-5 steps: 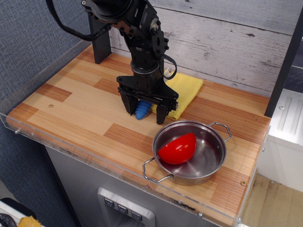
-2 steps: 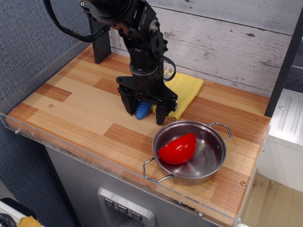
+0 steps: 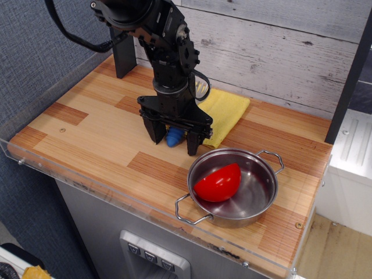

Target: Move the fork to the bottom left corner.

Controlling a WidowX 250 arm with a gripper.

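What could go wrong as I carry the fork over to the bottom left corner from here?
1. The gripper is still open around the fork's blue handle, so the fork may end up skewed and could slip out on the way.
2. The yellow cloth lies right beside the grasp; the fork's tines may snag it and drag it along.
3. The bottom left corner is edged by a clear acrylic rim; coming in low could hit it.
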